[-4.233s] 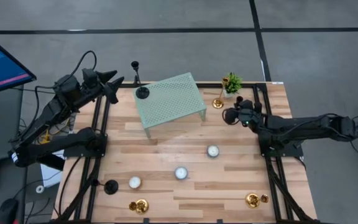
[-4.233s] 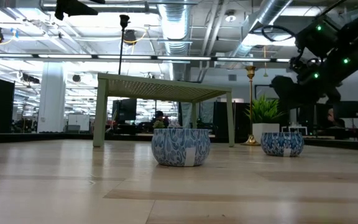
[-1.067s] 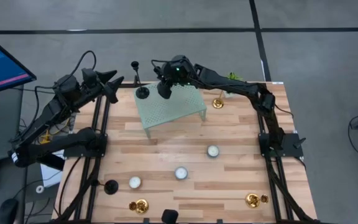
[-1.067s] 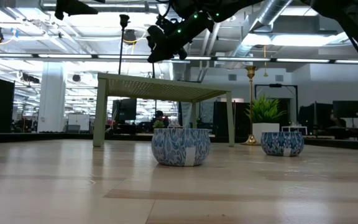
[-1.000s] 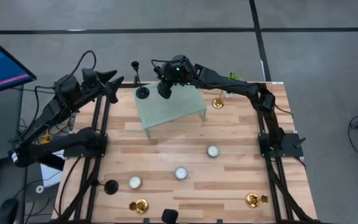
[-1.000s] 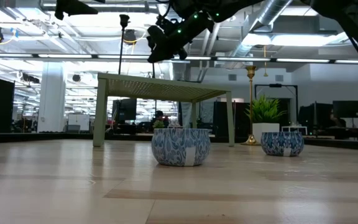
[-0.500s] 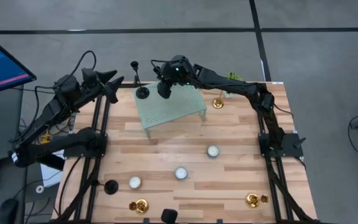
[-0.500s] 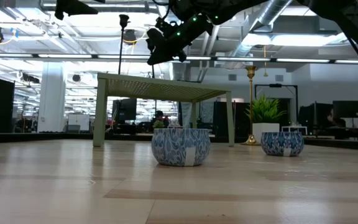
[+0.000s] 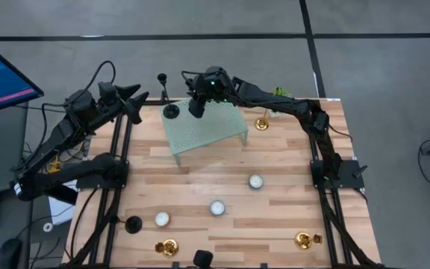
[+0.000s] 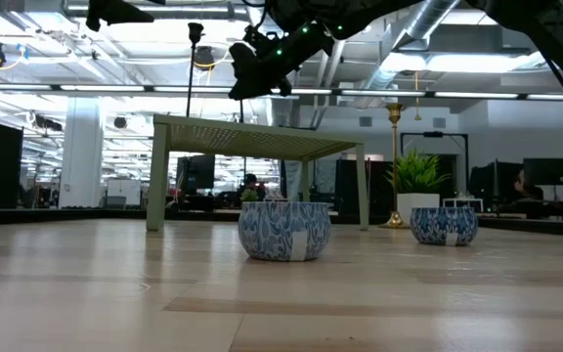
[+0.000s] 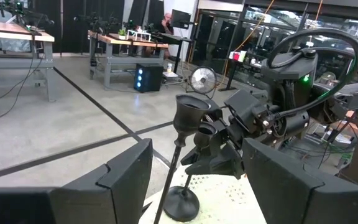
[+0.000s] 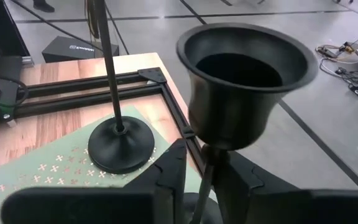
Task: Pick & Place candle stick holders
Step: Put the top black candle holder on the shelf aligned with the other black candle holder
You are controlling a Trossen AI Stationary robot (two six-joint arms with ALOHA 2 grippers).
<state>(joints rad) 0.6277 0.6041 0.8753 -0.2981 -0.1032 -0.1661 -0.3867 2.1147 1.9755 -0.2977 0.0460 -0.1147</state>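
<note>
Right gripper (image 12: 207,179), reached across to the back-left corner of the pale green perforated metal stand (image 9: 207,123). We see its two dark fingers (image 12: 171,169) opening around the thin stem of a matte black candle holder with a bell-shaped cup (image 12: 244,81). The cup stands upright above the fingers, its round mouth open and hollow. In the low view this gripper hangs above the stand's top, clear of it.

Just beside it stands a second black candle holder with a round domed disc base (image 12: 120,148). Its straight wire-thin stem rises from the middle of the disc, which rests on the corner of the stand's sheet, punched with small cross-shaped holes.

Left gripper (image 9: 134,103) waits off the table's back-left corner with its broad angular fingers spread wide and nothing between them.

Elsewhere on the light wooden plank table (image 9: 290,161):
- A tall shiny gold candle holder (image 9: 262,123) stands near the back-right, next to a small green potted plant (image 9: 278,98).
- Three round white tealight candles (image 9: 217,208) lie across the middle and front. In the low view their cups show a blue-and-white pattern.
- Two short squat gold holders (image 9: 169,246) sit at the front edge, one to the left and one to the right.
- A black disc-based holder (image 9: 133,224) sits at the front-left, beside a tealight.
</note>
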